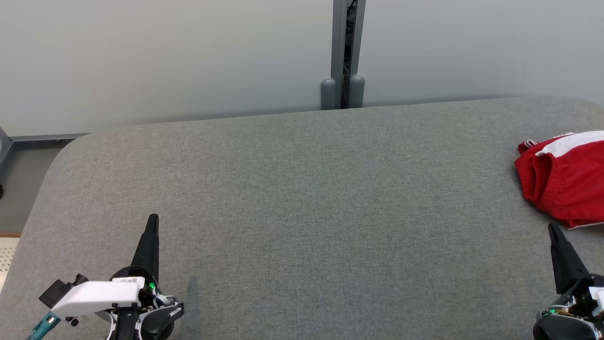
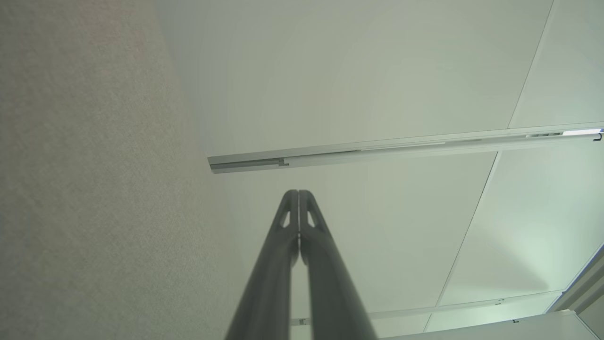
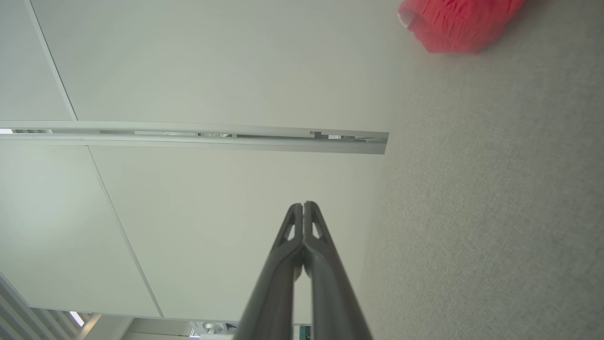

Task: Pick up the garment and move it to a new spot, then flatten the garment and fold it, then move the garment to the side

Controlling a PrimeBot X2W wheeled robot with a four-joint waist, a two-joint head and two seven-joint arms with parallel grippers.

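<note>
1. Desk (image 1: 302, 212): a grey fabric top with rounded corners spans most of the head view. Its middle is bare cloth.

2. Wall (image 1: 165, 56): pale panels stand behind the far edge of the desk. A grey upright post (image 1: 348, 52) divides them, and its foot meets that far edge near the middle.

3. Garment (image 1: 561, 179): red with a white band. It lies bunched on the desk at the right, and the head view's right edge cuts it off. It is forward of my right gripper (image 1: 553, 231) and near it, not touching. In the right wrist view it lies blurred at the top, ahead and to the right of the fingertips.

4. Right gripper: at the lower right of the head view, pointing toward the far edge. Both fingers are pressed together along their tips. Nothing is between them.

5. Left gripper (image 1: 152, 222): at the lower left of the head view, over the desk, well apart from the garment. Its fingers are likewise pressed tip to tip and hold nothing.
</note>
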